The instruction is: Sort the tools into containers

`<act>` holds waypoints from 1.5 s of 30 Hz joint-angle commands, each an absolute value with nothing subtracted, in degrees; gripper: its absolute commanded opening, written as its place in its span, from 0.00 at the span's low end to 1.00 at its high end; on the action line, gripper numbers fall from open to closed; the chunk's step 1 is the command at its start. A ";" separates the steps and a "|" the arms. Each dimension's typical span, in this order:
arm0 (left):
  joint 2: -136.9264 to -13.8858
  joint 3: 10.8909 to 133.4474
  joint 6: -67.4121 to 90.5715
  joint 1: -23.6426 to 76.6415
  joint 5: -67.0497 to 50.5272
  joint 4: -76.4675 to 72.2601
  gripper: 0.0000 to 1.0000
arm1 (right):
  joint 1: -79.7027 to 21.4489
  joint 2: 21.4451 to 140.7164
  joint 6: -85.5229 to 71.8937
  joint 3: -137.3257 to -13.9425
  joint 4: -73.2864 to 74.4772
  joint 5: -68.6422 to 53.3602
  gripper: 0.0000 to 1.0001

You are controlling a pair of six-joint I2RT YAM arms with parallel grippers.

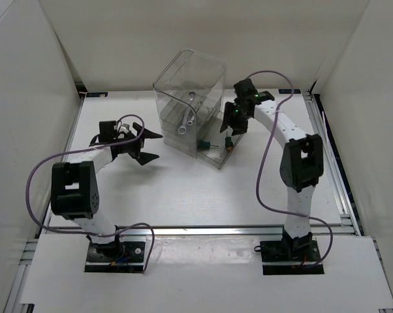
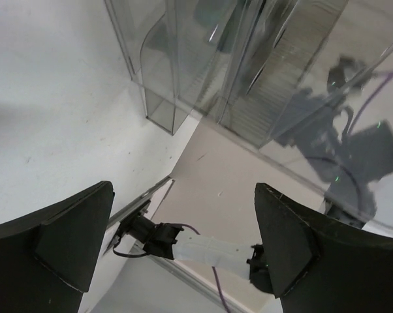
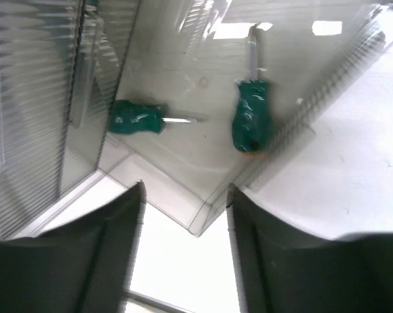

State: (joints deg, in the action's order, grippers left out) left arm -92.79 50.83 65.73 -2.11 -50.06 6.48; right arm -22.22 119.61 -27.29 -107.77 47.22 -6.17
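White table (image 1: 183, 195) with white walls on three sides; a tall clear organiser (image 1: 190, 91) stands at the far centre. Its lowest drawer (image 1: 213, 160) is pulled out toward the arms.

Right gripper (image 3: 185, 189):
- Jaws part open, with a moderate gap between the two dark fingers (image 3: 111, 261).
- Nothing is held and neither finger touches anything.
- It hovers just above the near corner of the open drawer. In the right wrist view that corner shows in the gap between the fingers.

Left gripper (image 2: 183, 195):
- Jaws spread wide and empty.
- It sits over bare table to the left of the organiser, apart from it, with the fingers pointing toward the clear wall.

Tool positions:
- Two green-handled screwdrivers lie flat on the floor of the open drawer, apart from each other.
- First screwdriver (image 3: 138, 119) lies with its shaft pointing toward the second.
- Second screwdriver (image 3: 251, 120) lies near the ribbed side wall, shaft pointing away from the gripper.
- Two silver wrenches (image 1: 185, 122) lie higher up inside the organiser. The level they rest on cannot be told.
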 commanded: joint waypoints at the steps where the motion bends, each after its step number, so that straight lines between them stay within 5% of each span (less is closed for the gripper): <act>1: -96.31 58.15 64.34 -4.04 -50.63 6.15 0.99 | -18.99 112.16 -27.42 -103.03 44.30 -4.39 0.53; 2: -97.72 59.49 63.38 -5.00 -50.45 7.37 0.99 | -17.24 110.41 -28.12 -99.18 42.56 -4.92 0.40; 3: -98.95 61.16 62.93 -5.62 -50.28 8.08 0.99 | -16.53 109.52 -28.04 -97.31 41.84 -5.10 0.16; 6: -103.35 66.78 61.18 -8.08 -48.87 10.19 0.99 | -14.42 108.11 -30.23 -91.94 39.56 -7.90 0.00; 19: -121.11 94.56 46.68 -8.44 -37.98 15.65 0.99 | -7.03 118.81 -41.83 -87.62 30.59 -26.53 0.00; 45: -130.78 91.94 64.33 3.60 -40.42 -9.57 0.99 | -13.35 137.11 -52.03 -107.75 27.43 -35.68 0.17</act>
